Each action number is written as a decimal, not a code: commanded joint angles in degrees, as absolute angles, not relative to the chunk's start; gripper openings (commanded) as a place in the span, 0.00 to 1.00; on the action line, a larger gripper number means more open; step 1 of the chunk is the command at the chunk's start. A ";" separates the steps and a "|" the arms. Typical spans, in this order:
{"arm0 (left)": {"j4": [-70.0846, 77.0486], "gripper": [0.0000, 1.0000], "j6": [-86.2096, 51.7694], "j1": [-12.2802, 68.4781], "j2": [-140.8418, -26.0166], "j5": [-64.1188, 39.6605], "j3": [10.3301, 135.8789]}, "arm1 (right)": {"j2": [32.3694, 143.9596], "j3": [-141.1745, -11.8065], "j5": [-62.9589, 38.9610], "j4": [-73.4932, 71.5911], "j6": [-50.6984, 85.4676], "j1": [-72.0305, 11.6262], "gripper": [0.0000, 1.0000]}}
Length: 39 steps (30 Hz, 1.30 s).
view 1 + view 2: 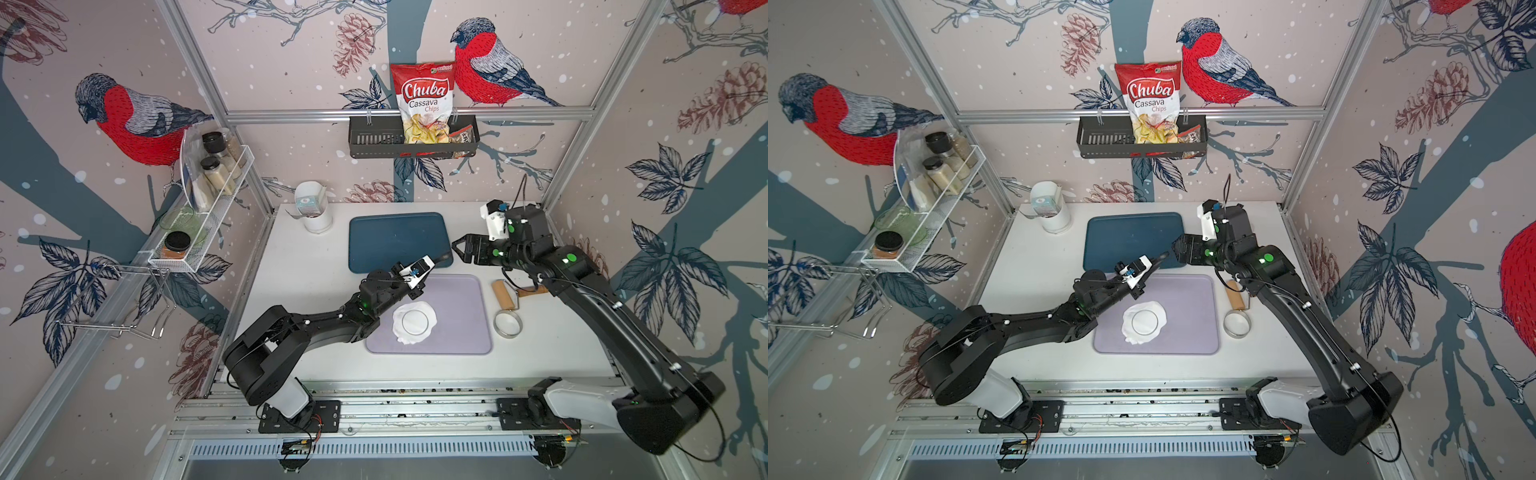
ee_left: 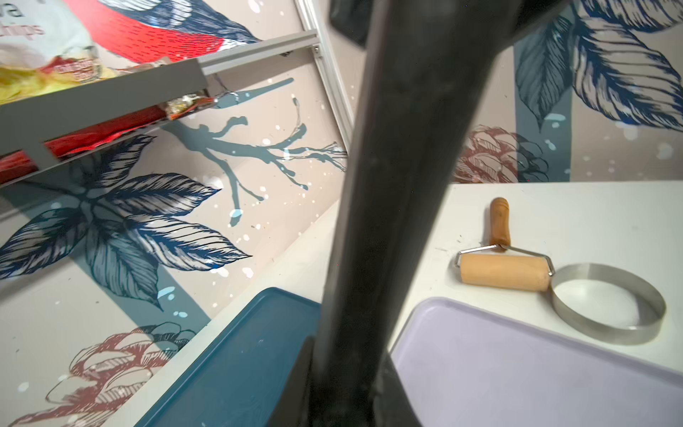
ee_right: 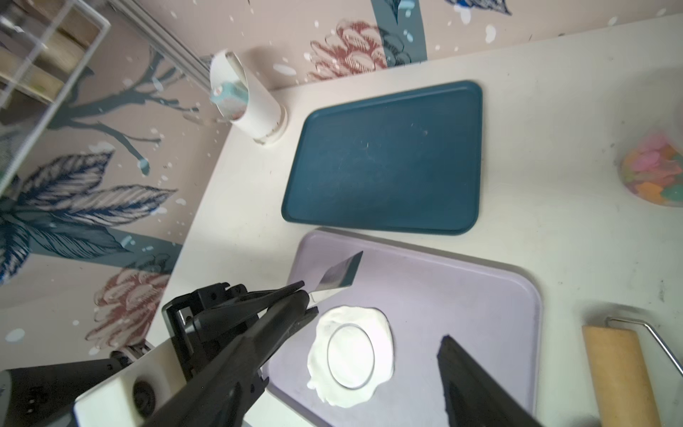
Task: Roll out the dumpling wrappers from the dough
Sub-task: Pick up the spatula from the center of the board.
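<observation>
The dough (image 1: 405,338) (image 1: 1136,336) lies flattened and white on the lilac tray (image 1: 457,316). A round cut line in it outlines a dumpling wrapper (image 1: 414,321) (image 3: 351,356), still ringed by the ragged dough (image 3: 382,329). My left gripper (image 1: 432,262) (image 2: 347,388) hovers over the lilac tray's far edge, shut on a black-handled scraper whose metal blade (image 3: 338,275) points toward the blue tray. My right gripper (image 1: 459,249) (image 3: 373,316) is open and holds nothing, raised near the blue tray's right edge, close to the scraper's tip.
The metal ring cutter (image 1: 507,324) (image 2: 610,303) and wooden roller (image 1: 503,294) (image 2: 504,271) lie right of the lilac tray. The blue tray (image 1: 399,241) sits behind it. A white cup (image 1: 316,212) stands at the back left, a tub of coloured pieces (image 3: 654,170) at the back right.
</observation>
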<state>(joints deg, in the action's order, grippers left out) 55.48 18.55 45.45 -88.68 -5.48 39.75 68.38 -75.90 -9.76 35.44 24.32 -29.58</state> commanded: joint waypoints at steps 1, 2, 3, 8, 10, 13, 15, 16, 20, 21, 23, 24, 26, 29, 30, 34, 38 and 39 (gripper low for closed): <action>58.75 0.00 10.63 44.83 -86.74 -3.04 39.88 | 64.28 -71.66 -9.06 19.60 24.91 -29.74 0.86; 57.81 0.00 7.89 44.82 -86.12 -2.46 40.27 | 63.07 -69.85 -9.48 16.78 23.96 -30.14 0.87; 56.57 0.00 5.49 44.82 -85.47 -2.11 40.72 | 61.95 -67.40 -7.41 13.46 22.42 -31.28 0.87; 50.18 0.00 -9.23 44.86 -83.04 -1.01 43.01 | 61.90 -60.40 -9.86 2.11 17.90 -33.32 0.85; 47.57 0.00 -12.06 44.83 -82.59 -1.02 43.93 | 63.23 -59.95 -12.72 -0.01 16.94 -33.97 0.83; 43.04 0.00 -14.79 44.83 -81.87 0.22 45.53 | 65.07 -60.42 -12.86 -1.94 13.64 -36.99 0.80; 42.03 0.00 -15.77 44.82 -81.52 -0.06 46.01 | 65.79 -59.86 -12.94 -4.02 12.24 -38.33 0.79; 41.29 0.00 -16.36 44.79 -81.40 0.04 46.23 | 66.36 -59.64 -13.09 -4.95 11.52 -38.91 0.78; 37.92 0.00 -17.65 44.98 -81.08 -0.16 47.94 | 69.89 -61.22 -11.33 -5.83 10.36 -39.77 0.72; 37.73 0.00 -17.82 45.04 -81.00 -0.19 47.92 | 70.44 -61.41 -10.05 -6.32 10.30 -39.87 0.70; 37.24 0.00 -18.23 45.24 -80.87 -0.32 47.90 | 71.46 -62.09 -9.05 -7.32 10.23 -39.99 0.65; 37.08 0.00 -18.29 45.30 -80.86 -0.28 47.98 | 72.65 -62.58 -9.22 -7.45 9.82 -40.19 0.64; 36.31 0.00 -18.23 45.67 -80.98 0.33 48.38 | 74.63 -63.97 -8.96 -7.16 8.99 -40.72 0.60; 34.16 0.00 -18.48 45.87 -81.78 1.27 49.87 | 76.79 -66.10 -8.81 -6.10 7.84 -41.52 0.58; 33.55 0.00 -18.58 45.89 -82.04 1.37 50.38 | 77.56 -66.63 -8.58 -5.78 7.70 -41.52 0.57; 33.57 0.00 -18.98 46.12 -82.42 1.52 50.88 | 79.76 -68.44 -6.04 -4.50 7.46 -41.66 0.45; 32.73 0.00 -19.30 46.33 -83.17 1.38 51.79 | 80.73 -69.63 -5.90 -4.31 6.74 -41.58 0.24; 32.52 0.00 -19.28 46.33 -83.16 1.45 51.90 | 80.71 -69.69 -5.96 -4.23 6.69 -41.55 0.20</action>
<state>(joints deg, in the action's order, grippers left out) 31.94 -19.49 45.93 -83.11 1.63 51.16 80.62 -68.90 -6.79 -3.51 7.20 -41.45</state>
